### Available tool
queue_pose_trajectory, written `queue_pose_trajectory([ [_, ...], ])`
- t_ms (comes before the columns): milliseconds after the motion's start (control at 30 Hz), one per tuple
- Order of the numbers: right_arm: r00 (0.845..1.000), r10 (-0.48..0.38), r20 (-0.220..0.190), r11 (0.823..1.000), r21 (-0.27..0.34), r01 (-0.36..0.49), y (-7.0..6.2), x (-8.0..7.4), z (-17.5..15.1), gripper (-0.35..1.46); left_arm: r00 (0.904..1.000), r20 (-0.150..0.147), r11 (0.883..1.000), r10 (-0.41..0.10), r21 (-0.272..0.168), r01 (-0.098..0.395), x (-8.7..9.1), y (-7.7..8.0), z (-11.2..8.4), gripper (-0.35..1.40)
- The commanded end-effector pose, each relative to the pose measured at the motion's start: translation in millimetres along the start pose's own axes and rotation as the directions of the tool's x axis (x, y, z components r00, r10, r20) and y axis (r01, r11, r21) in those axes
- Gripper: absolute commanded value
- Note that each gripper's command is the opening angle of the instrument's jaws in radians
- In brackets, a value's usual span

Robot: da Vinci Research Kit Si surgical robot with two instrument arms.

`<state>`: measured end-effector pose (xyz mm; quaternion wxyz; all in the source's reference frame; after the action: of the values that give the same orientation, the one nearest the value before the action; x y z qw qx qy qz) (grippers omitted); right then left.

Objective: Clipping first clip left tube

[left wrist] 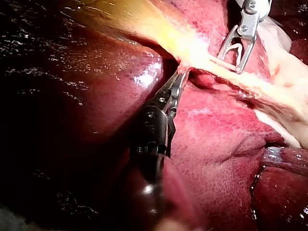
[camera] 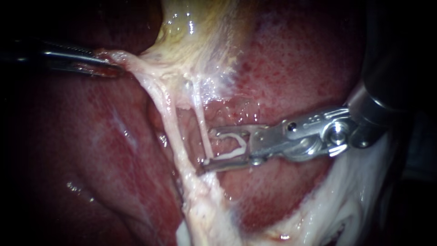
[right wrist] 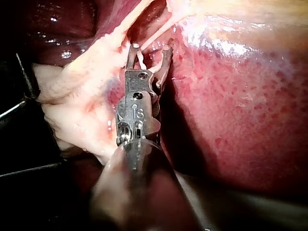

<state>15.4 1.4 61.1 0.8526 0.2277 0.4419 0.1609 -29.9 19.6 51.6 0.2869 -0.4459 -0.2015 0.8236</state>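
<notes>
**— Where is the tube?**

It runs down from the gallbladder (camera: pixel 195 32) across the liver (camera: pixel 296 68): a thin, pale tube (camera: pixel 199 119), pulled straight. At the end farthest from the gallbladder it crosses the mouth of my right instrument (camera: pixel 205 151). That instrument stands wide open with a white clip (camera: pixel 227 156) seated inside, and it grips nothing yet.

**— And your other one?**

My left instrument (camera: pixel 116 69) is clamped on a fold of tissue (camera: pixel 132 58) at the gallbladder's edge. I judge that this pull is what holds the tube taut.

**— How will it handle?**

I expect it to be soft and almost weightless. It is wet and shiny, so probably slippery. It is also thin enough that I think a sideways tug could tear it.

**— So where do you take it?**

On the bare stretch well below the gallbladder, square across, with both legs of the clip reaching past it. A thicker pale band (camera: pixel 166 114) runs just beside the tube on the side away from my right instrument. I want the clip to stay off that band and off the liver beneath.
</notes>
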Motion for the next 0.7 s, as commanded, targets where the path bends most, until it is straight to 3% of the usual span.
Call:
queue_pose_trajectory([
  [33,1.0,0.001,-0.005,1.0,0.002,-0.001,0.0,0.1,-0.4,0.42,1.0,0.0,1.0,0.001,-0.001,-0.001,0.0,0.0,0.0,-0.35],
  [167,0.999,0.005,-0.045,0.999,0.032,-0.004,-0.4,0.5,-1.6,0.46,1.0,0.0,1.0,0.001,-0.001,-0.001,0.0,0.0,0.0,-0.35],
  [300,0.994,0.031,-0.103,0.99,0.142,-0.017,-1.5,1.0,-1.8,0.47,1.0,0.0,1.0,0.001,-0.001,-0.001,0.0,0.0,0.0,-0.35],
  [400,0.99,0.05,-0.129,0.985,0.172,-0.027,-2.4,1.5,-1.6,0.47,1.0,0.0,1.0,0.001,-0.001,-0.001,0.0,0.0,0.0,-0.35],
  [700,0.974,0.143,-0.174,0.962,0.256,-0.096,-3.6,2.7,0.1,0.47,1.0,0.0,1.0,0.001,-0.001,-0.001,0.0,0.0,0.0,-0.35],
])
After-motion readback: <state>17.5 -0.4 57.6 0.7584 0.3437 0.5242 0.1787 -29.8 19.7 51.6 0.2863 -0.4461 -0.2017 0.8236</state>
